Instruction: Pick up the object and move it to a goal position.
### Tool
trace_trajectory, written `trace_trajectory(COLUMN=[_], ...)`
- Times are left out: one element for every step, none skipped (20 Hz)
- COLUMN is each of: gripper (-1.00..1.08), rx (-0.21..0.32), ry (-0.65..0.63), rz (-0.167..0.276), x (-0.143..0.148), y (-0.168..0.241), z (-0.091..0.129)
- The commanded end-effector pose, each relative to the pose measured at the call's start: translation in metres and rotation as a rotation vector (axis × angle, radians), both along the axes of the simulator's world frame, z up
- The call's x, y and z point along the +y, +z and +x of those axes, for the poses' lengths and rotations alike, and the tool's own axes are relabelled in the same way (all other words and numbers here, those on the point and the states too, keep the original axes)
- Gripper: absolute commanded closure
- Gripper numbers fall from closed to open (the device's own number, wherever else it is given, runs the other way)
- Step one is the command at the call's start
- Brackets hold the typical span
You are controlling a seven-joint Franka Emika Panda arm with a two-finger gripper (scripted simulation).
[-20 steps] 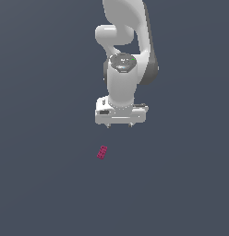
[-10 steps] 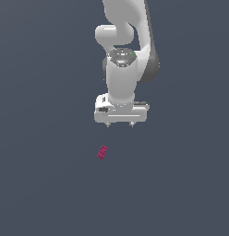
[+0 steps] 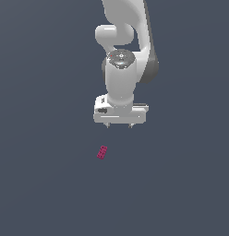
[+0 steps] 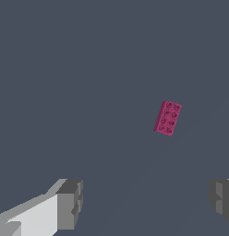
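Note:
A tiny magenta-pink studded brick (image 3: 102, 152) lies on the dark grey floor, alone. It also shows in the wrist view (image 4: 167, 118), lying flat and slightly tilted. My white gripper (image 3: 119, 125) hangs from the arm above the floor, pointing down, a short way behind the brick and a little toward the exterior view's right. Its two fingers (image 4: 70, 204) stand wide apart with nothing between them. The brick is well clear of the fingers.
A plain dark grey floor (image 3: 42, 184) fills the scene. The white arm (image 3: 123, 41) rises behind the gripper to the top of the exterior view.
The gripper has barely moved. The brick has not moved.

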State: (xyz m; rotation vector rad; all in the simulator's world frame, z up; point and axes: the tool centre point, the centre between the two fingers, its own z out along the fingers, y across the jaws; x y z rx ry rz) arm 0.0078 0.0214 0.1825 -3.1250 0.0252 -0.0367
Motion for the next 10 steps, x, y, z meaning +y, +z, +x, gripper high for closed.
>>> trace_trajectory(gripper=[-0.92,-0.92,-0.92,-0.92,-0.92,-0.92,-0.92,-0.92,-0.92,-0.92], rx=[0.002,0.003,0.004,0.005,0.006,0.007,0.008,0.009,0.01,0.012], ry=[-0.015,-0.024,-0.033,-0.044,-0.055,-0.068,-0.082,-0.096,-0.112,-0.129], rz=[0.0,0.0,0.0,0.001,0.001,0.001,0.0,0.0,0.0,0.0], x=[-0.004,-0.006,-0.009,-0.011,-0.014,-0.018,-0.021,-0.025,-0.029,-0.034], y=[-0.005,-0.008,-0.012,-0.015,-0.019,-0.024,-0.029,-0.034,-0.04,-0.047], z=[0.003,0.005,0.007,0.009,0.011,0.014,0.017,0.019,0.022,0.025])
